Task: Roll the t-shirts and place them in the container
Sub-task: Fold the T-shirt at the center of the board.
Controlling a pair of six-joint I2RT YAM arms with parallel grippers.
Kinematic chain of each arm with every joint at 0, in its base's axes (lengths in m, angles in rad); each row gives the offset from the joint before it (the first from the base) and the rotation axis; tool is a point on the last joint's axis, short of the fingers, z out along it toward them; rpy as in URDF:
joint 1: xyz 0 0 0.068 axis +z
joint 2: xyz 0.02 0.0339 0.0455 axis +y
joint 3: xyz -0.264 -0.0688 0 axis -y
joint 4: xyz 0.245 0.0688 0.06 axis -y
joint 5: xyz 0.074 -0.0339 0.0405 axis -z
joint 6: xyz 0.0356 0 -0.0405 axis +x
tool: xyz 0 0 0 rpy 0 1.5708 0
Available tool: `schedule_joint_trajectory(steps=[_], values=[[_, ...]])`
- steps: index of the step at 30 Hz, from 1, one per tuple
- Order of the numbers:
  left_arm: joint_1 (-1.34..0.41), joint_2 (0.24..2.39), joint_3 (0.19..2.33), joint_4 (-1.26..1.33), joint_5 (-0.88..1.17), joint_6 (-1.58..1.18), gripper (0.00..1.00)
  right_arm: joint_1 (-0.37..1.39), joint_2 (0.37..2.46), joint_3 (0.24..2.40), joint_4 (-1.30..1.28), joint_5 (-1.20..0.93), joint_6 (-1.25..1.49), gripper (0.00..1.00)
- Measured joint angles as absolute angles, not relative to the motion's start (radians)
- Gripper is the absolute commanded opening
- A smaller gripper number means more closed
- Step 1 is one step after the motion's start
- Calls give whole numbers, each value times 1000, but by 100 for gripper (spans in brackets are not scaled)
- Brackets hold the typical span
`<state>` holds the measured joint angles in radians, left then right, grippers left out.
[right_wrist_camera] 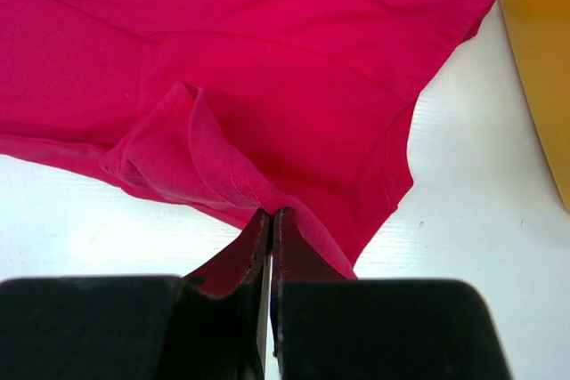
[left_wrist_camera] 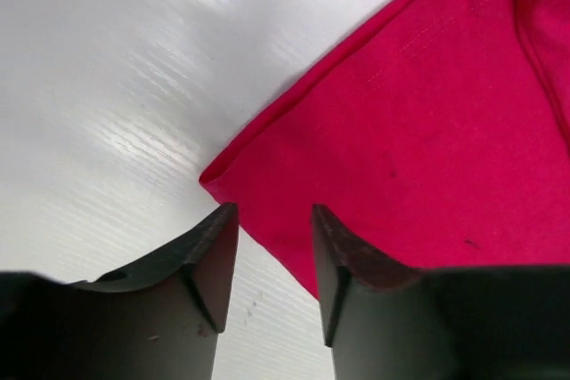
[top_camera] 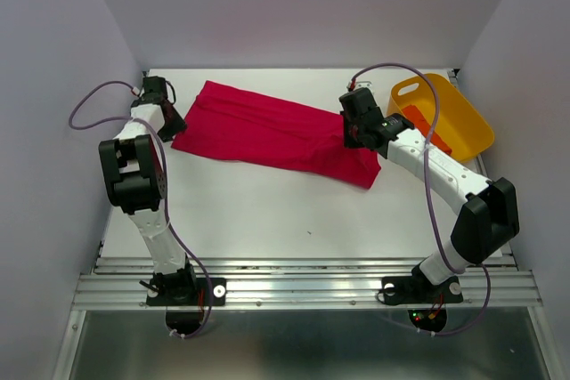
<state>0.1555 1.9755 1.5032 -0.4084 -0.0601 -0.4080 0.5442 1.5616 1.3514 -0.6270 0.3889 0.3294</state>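
The red shirt (top_camera: 267, 131) lies spread flat on the white counter (top_camera: 267, 211). It runs as a long band from the far left corner down toward the right of centre.

The left end effector (left_wrist_camera: 274, 211) sits at the shirt's left end, low over the counter. Its 2 fingers stand partly apart and clamp nothing. In the left wrist view the shirt's folded corner lies just beyond the fingertips, and the hem runs under the gap between them. Bare counter shows to the left of that corner.

The right end effector (right_wrist_camera: 270, 215) is at the shirt's right end. Its fingers are pressed together on a pinch of the red cloth. The right wrist view shows the cloth drawn up into a small ridge that rises from the flat shirt to the fingertips. A short sleeve sticks out to the right of that ridge.

A yellow tub (top_camera: 468, 122) stands at the far right of the counter, just beside the right arm. The orange-red shirt (top_camera: 415, 117) lies inside it as 1 narrow roll, apart from the red shirt.
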Motion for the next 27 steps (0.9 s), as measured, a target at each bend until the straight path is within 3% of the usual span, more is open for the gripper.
schedule_joint_trajectory(steps=[9,13,16,17,19,20,27], values=[[157,1975,1410,-387,-67,-426,55,544,1562,1351,-627,389,329,1],[157,1975,1402,-381,-69,-432,48,544,1562,1351,-627,389,329,1],[157,1977,1401,-369,-69,-440,35,544,1562,1351,-627,389,330,1],[157,1980,1401,-363,-70,-444,23,544,1562,1351,-627,389,330,1],[157,1986,1401,-357,-73,-447,14,544,1562,1351,-627,389,330,1],[157,1990,1401,-356,-75,-451,3,544,1562,1351,-627,389,330,1],[157,2007,1423,-361,-80,-456,0,544,1562,1351,-627,389,330,1]])
